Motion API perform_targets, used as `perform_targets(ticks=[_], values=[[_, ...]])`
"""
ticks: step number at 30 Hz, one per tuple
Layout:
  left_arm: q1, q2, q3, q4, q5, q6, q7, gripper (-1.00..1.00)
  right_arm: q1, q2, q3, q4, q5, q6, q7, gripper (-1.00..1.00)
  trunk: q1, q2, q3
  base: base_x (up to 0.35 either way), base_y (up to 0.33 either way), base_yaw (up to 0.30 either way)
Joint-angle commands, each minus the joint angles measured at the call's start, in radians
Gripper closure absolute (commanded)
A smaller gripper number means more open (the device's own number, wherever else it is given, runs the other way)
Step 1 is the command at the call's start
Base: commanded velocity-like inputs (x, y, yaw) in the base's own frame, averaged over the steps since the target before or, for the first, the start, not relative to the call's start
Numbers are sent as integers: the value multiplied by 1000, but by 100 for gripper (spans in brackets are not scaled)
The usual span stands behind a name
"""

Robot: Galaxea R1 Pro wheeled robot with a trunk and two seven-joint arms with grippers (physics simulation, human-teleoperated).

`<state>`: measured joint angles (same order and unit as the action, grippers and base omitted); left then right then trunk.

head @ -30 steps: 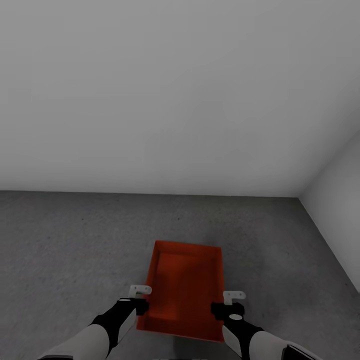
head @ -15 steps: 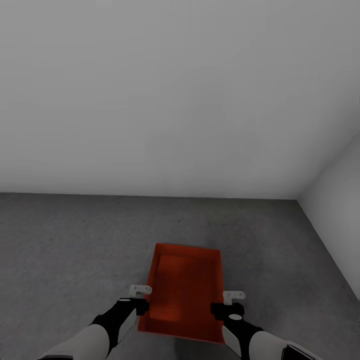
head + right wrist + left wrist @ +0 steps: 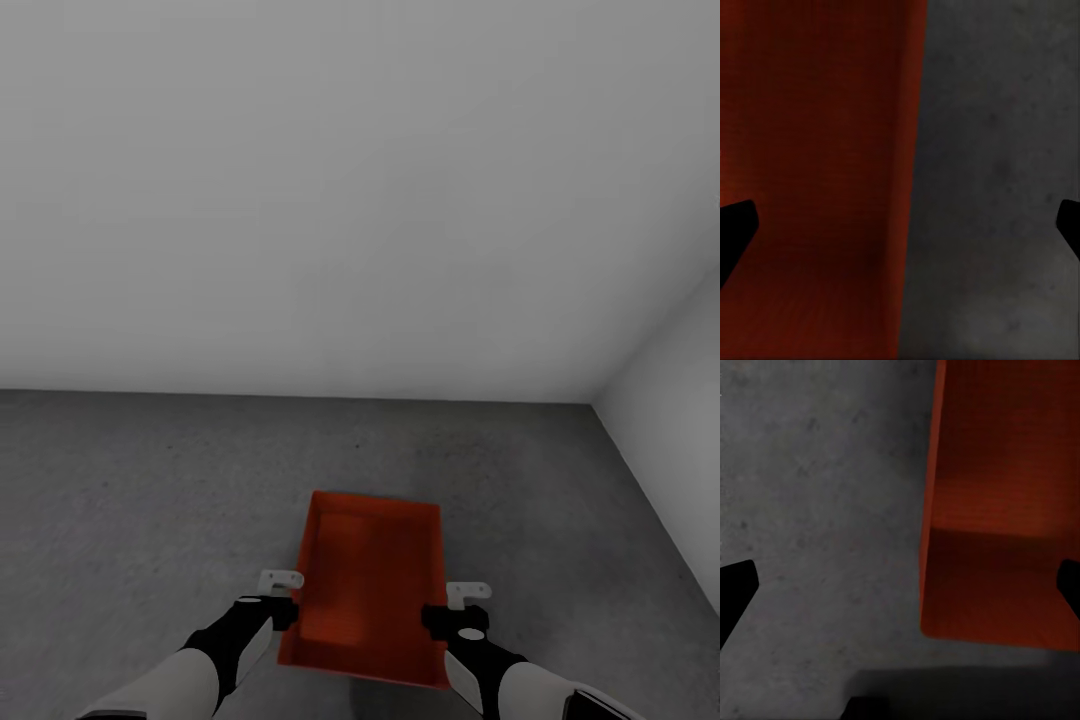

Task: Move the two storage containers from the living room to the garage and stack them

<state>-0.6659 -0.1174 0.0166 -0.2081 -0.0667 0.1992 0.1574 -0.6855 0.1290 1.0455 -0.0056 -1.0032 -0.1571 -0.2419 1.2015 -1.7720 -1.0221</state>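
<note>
One orange-red container (image 3: 368, 590) is sitting on the grey concrete floor (image 3: 130, 500) of the garage, near the corner where two white walls (image 3: 350, 200) meet. Both grippers are hanging over its long sides, the left gripper (image 3: 281, 580) at the left rim and the right gripper (image 3: 467, 592) at the right rim, each with jaws spread wide, gripping nothing.
</note>
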Motion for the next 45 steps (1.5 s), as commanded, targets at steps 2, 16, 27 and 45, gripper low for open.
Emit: perform_targets(ticks=[2,16,27,45], values=[[0,0,2,-2,-7,6,2,-100,0,0,8,-1,-9,-2,-4,-100,-8,14,6,0,0,0],[0,-1,2,-2,-7,6,3,-100,0,0,8,-1,-9,-1,-4,-100,-62,112,50,0,0,0],[0,-1,2,-2,-7,6,5,-100,0,0,8,-1,-9,-1,-4,-100,-104,189,84,0,0,0],[0,-1,2,-2,-7,5,7,-100,0,0,8,-1,-9,-1,-4,-100,-173,315,140,0,0,0]])
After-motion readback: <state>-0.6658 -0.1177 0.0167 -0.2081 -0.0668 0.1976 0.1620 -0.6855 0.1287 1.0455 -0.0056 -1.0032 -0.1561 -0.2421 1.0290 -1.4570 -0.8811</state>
